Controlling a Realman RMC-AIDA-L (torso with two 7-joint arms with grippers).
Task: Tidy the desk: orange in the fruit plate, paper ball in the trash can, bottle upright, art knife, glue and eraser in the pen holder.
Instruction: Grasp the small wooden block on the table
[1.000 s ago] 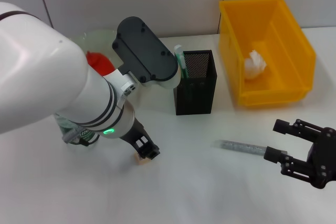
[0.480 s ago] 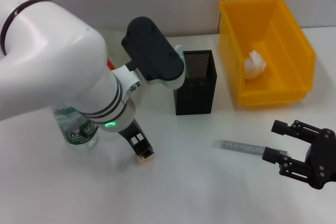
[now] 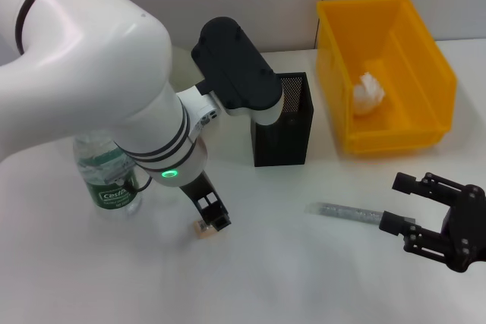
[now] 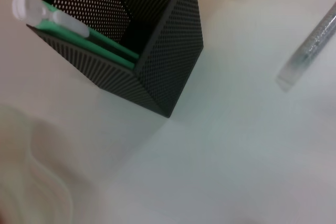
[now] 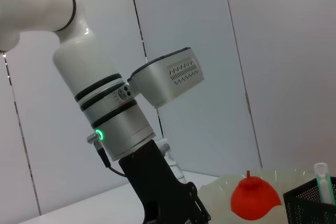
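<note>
Tabletop (image 3: 288, 263): eraser (image 3: 202, 228) under left gripper (image 3: 213, 218)

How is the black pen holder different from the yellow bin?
The pen holder is black mesh; the bin is solid yellow. The pen holder is tall and narrow; the bin is wide and low. The pen holder has a green-and-white stick poking out; the bin has a white paper ball lying inside. Both are open on top and sit on the white desk.
</note>
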